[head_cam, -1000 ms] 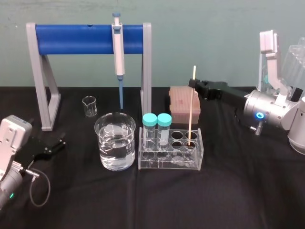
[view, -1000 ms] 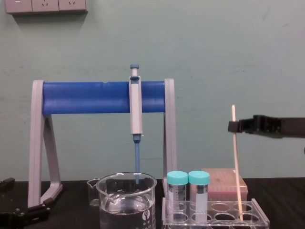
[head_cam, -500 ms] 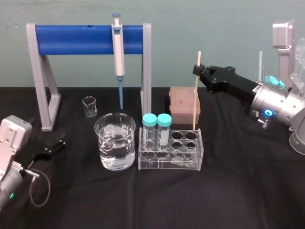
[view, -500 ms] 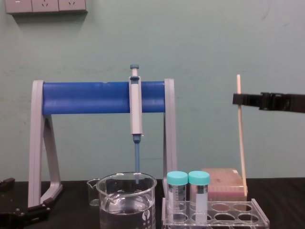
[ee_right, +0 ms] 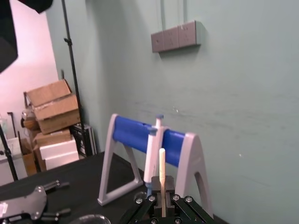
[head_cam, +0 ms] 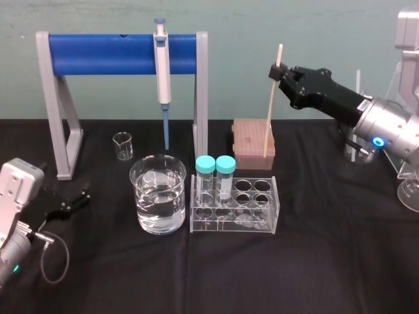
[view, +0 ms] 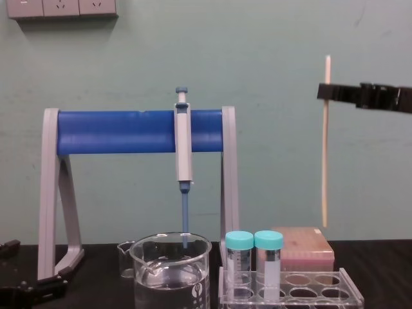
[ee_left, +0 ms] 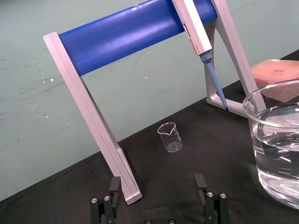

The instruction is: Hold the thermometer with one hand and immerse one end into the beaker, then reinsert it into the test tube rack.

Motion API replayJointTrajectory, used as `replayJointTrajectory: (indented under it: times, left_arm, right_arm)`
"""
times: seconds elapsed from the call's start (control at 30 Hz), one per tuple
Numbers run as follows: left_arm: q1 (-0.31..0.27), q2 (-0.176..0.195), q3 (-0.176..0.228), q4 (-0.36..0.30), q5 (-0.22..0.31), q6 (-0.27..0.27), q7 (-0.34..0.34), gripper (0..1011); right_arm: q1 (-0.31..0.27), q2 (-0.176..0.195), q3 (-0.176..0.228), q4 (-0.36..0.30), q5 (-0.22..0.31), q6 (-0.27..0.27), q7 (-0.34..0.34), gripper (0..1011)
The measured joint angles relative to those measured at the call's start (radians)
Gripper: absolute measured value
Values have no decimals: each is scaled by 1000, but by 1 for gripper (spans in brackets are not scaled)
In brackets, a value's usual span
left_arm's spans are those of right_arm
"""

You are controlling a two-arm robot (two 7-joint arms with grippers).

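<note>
The thermometer (head_cam: 272, 108) hangs in the air at the robot's right, above the right-hand end of the test tube rack (head_cam: 232, 226) and clear of it. Its long axis is close to vertical. In the chest view the thermometer (view: 325, 148) reads as almost plumb, while the head view shows the upper end tipped slightly to the right. The lower end points down. In the chest view that end sits just above the top of the pink box (view: 302, 248), and whether it is over the box or over the rack probably cannot be fixed from these angles.

The right gripper (head_cam: 275, 70) reaches in from the right and is clamped on the thermometer near its upper end, with a short length projecting above the fingers. The right wrist view shows that cream stub (ee_right: 162, 163) standing up between the closed jaws.

The rack holds two teal-capped tubes (head_cam: 215, 165) in its left-hand holes. The beaker (head_cam: 158, 196), partly filled with clear liquid, stands just beside the rack on its left, well apart from the thermometer. Behind them stand the pink box (head_cam: 252, 140), a small glass beaker (head_cam: 122, 145) and a grey stand with a blue bar (head_cam: 121, 53) carrying a pipette (head_cam: 162, 65).

The left gripper (head_cam: 82, 195) lies low at the left of the black table (head_cam: 314, 261), its fingers (ee_left: 114, 186) spread apart and holding nothing.
</note>
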Motion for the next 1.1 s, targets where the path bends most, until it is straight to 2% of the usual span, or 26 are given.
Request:
replayJointTrajectory:
  times: [0.13, 0.27, 0.43, 0.57, 0.8, 0.9, 0.93, 1.1]
  left_arm:
    - [0, 0, 0, 0, 0, 0, 0, 1004]
    - [0, 0, 0, 0, 0, 0, 0, 1004]
    - [0, 0, 0, 0, 0, 0, 0, 1004]
    - [0, 0, 0, 0, 0, 0, 0, 1004]
    - [0, 0, 0, 0, 0, 0, 0, 1004]
    - [0, 0, 0, 0, 0, 0, 0, 1004]
    - [0, 0, 0, 0, 0, 0, 0, 1004]
    - [0, 0, 0, 0, 0, 0, 0, 1004]
  right_arm:
    - [12, -1, 2, -20, 9, 8, 9, 46]
    - [43, -12, -13, -48, 23, 39, 19, 46]
    - [75, -29, -36, -63, 31, 64, 23, 46]
    - [113, -63, -76, -66, 40, 87, 23, 46]
    - [145, -120, -132, -31, 59, 83, 48, 46]
    - [160, -151, -166, 3, 57, 71, 63, 46]
    - [160, -151, -166, 3, 57, 71, 63, 46]
    - [179, -196, -205, 65, 47, 48, 84, 46]
